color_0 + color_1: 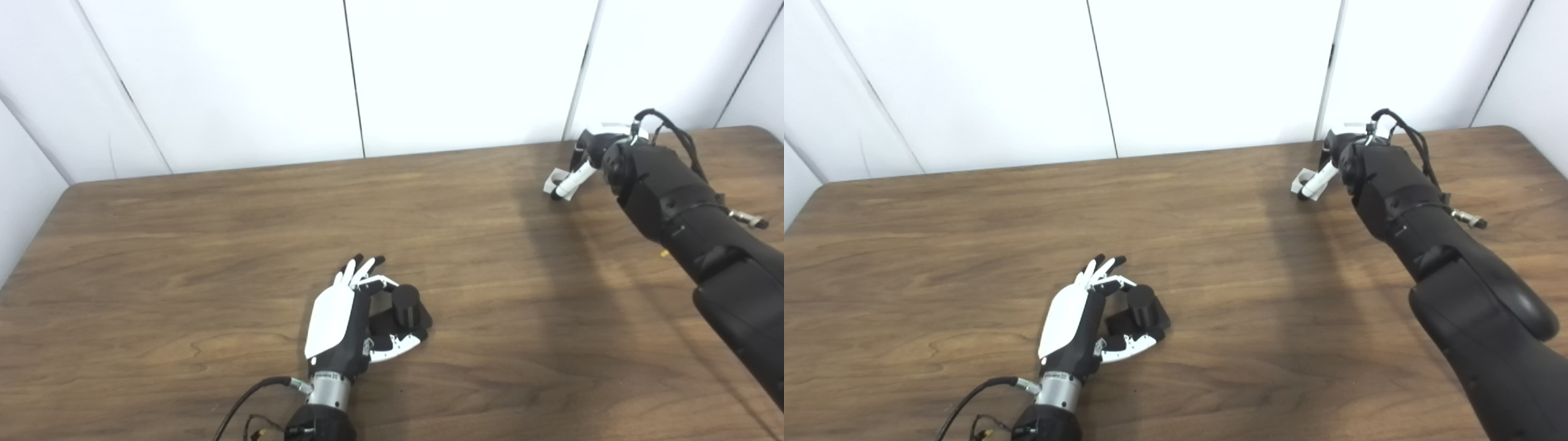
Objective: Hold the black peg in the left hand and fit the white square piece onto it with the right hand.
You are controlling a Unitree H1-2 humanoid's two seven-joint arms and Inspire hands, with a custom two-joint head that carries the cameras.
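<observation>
The black peg [405, 305] stands on the table [184, 245] near the front middle. My left hand [343, 321] is wrapped around it, one finger curled against its far side and the thumb [398, 348] pressed at its base; the other fingers point away. The peg still rests on the table. At the far right the white square piece [556, 179] lies on the wood. My right hand [591, 160] is over it, with a white finger [576, 179] lying across the piece. The forearm hides most of that hand, so its grip is unclear.
The table's back edge meets white wall panels [367, 73] just behind the right hand. My right forearm [686, 214] slants across the right side of the table. A cable [245, 401] trails from the left wrist at the front edge.
</observation>
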